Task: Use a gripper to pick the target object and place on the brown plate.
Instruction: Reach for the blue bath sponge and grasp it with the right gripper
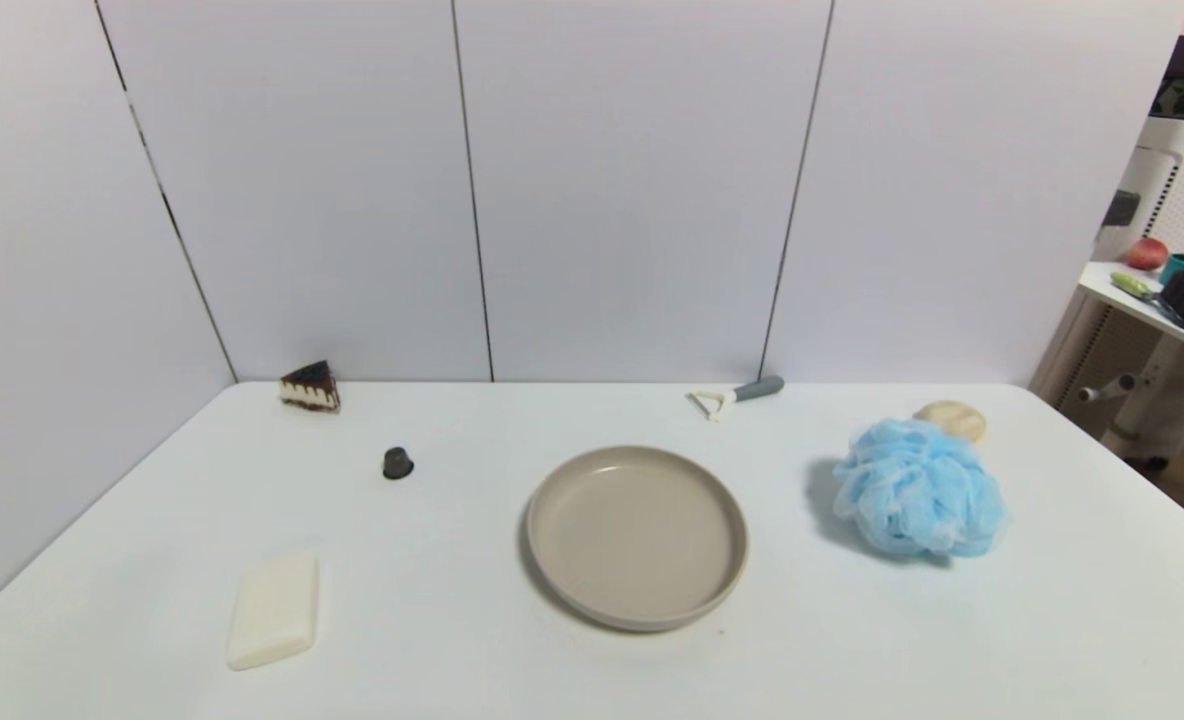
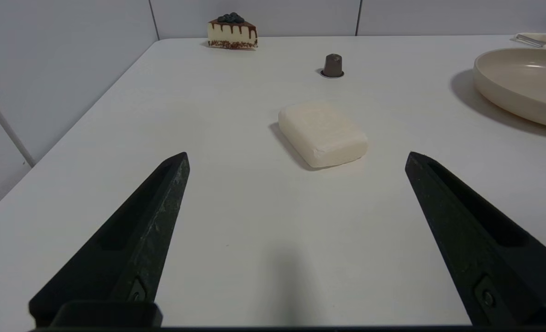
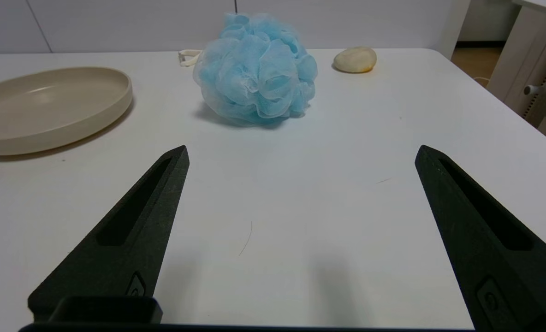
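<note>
**Ana:** White tabletop (image 1: 592,680) takes up most of the head view, with pale wall panels (image 1: 632,190) standing behind it. What sits on it?

**Ben:** Biggest is the brown plate (image 1: 542,560), round and shallow, lying flat near the middle with nothing in it. Next in size is the light-blue bath pouf (image 1: 918,488), resting on the tabletop to the plate's right, apart from the rim and not touching it.

**Ana:** And each tool?

**Ben:** Neither shows in the head view. The left tool (image 2: 297,157) appears in its own wrist camera with its two dark wedge fingers spread wide and nothing between them; it hangs low over the near left part of the tabletop, facing a cream soap bar (image 2: 323,133). The right tool (image 3: 301,150) is likewise spread and holding nothing, over the near right part, pointed toward the pouf (image 3: 257,69), which is well ahead of the fingertips.

**Ana:** Smaller things?

**Ben:** The soap bar (image 1: 274,610) lies front left. A cake slice (image 1: 310,387) sits at the back left corner by the wall. A tan round lump (image 1: 951,418) rests just behind the pouf. A peeler with a grey handle (image 1: 737,396) lies behind the plate. Smallest is a dark capsule (image 1: 398,463), standing between the cake slice and the plate.
</note>
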`<act>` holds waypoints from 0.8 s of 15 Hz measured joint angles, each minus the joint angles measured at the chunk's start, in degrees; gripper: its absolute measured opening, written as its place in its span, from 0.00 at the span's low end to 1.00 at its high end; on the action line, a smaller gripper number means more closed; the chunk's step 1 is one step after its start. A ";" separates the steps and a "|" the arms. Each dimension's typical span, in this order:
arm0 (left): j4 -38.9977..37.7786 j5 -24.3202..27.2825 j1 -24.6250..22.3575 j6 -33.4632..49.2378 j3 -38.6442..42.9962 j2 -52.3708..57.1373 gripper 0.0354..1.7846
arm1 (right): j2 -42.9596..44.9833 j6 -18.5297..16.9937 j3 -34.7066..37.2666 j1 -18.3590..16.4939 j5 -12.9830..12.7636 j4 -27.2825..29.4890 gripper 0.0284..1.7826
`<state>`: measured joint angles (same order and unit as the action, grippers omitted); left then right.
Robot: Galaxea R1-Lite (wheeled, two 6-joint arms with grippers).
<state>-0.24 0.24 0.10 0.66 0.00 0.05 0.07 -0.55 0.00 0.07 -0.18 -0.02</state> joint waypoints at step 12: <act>0.02 0.00 0.00 0.02 0.00 0.00 0.94 | -35.93 5.39 -26.26 1.02 3.38 1.28 0.95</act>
<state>-0.22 0.24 0.10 0.68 0.00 0.05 -35.85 4.84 -26.26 1.10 3.19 1.26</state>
